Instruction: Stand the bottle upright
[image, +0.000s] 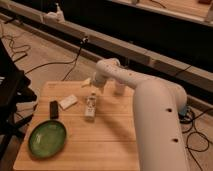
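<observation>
The bottle (90, 107), small and whitish with a darker patch on its middle, is on the wooden table (105, 145) near the centre. It shows as a slim shape with its cap end toward the far edge, and I cannot tell whether it stands or lies. My gripper (90, 85) hangs at the end of the white arm (125, 80), just above the table's far edge and a short way behind the bottle. The gripper is open, holds nothing, and does not touch the bottle.
A green plate (47, 138) lies at the front left. A black block (53, 109) and a flat white block (68, 102) lie left of the bottle. A pale cup (119, 88) stands behind the arm. Cables run over the floor beyond the table.
</observation>
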